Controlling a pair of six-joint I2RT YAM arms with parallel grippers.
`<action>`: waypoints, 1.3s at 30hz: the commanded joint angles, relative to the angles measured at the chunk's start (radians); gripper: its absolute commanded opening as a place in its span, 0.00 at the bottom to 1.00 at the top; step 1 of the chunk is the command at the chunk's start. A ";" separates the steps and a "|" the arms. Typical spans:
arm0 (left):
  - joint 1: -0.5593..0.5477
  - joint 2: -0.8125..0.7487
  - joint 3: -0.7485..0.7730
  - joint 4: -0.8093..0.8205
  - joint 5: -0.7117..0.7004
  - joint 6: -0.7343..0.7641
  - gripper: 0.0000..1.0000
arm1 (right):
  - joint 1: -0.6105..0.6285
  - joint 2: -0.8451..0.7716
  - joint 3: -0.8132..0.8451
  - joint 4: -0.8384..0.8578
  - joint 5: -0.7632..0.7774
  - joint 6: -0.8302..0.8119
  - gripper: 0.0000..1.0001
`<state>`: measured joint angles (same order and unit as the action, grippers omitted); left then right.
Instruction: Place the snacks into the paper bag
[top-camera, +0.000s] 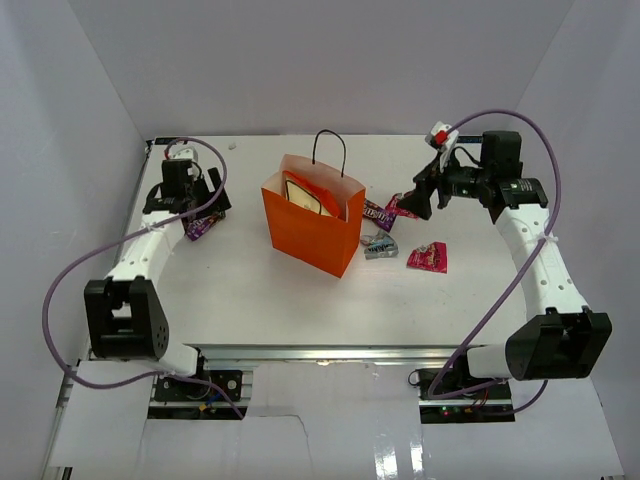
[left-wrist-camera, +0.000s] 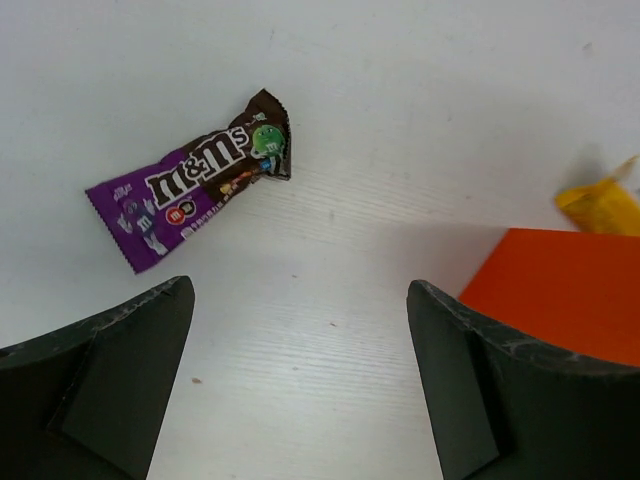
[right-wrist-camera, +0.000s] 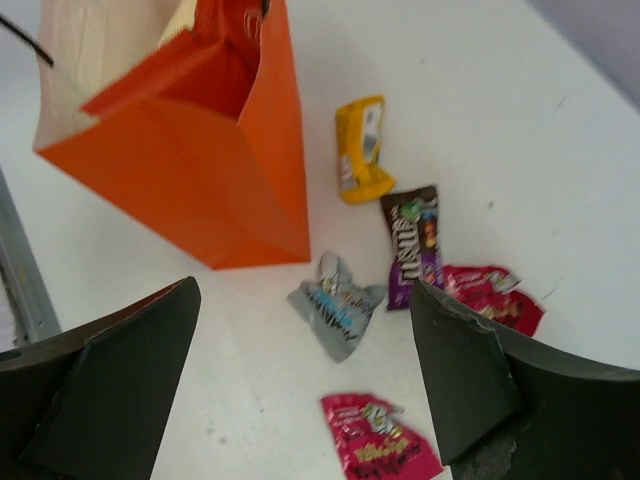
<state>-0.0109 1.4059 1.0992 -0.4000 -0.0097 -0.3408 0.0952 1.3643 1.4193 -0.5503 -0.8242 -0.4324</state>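
The orange paper bag (top-camera: 315, 228) stands upright mid-table with a cream-and-orange chip bag (top-camera: 303, 195) inside it. A purple-brown candy packet (left-wrist-camera: 200, 180) lies flat on the table just ahead of my left gripper (left-wrist-camera: 300, 380), which is open and empty. My right gripper (right-wrist-camera: 305, 380) hangs open and empty above the packets to the right of the bag: a silver-blue one (right-wrist-camera: 335, 305), a dark brown one (right-wrist-camera: 415, 245), a red one (right-wrist-camera: 490, 295) and a magenta-pink one (right-wrist-camera: 380, 450); a yellow one (right-wrist-camera: 362, 148) lies behind the bag.
White walls enclose the table at the back and sides. The bag's black cord handle (top-camera: 330, 150) sticks up above its rim. In the left wrist view the orange bag (left-wrist-camera: 560, 290) is at the right edge, near the right finger.
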 joint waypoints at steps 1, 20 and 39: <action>-0.006 0.099 0.100 -0.014 0.025 0.259 0.98 | -0.037 -0.050 -0.100 -0.082 -0.073 -0.144 0.90; -0.003 0.565 0.261 0.087 -0.012 0.546 0.91 | -0.135 -0.016 -0.226 -0.094 -0.070 -0.220 0.92; 0.054 0.374 0.103 0.101 0.109 0.415 0.22 | -0.147 0.007 -0.206 -0.088 -0.107 -0.190 0.93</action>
<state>0.0467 1.8935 1.2194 -0.2958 0.0292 0.1246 -0.0463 1.3689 1.1801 -0.6491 -0.8944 -0.6308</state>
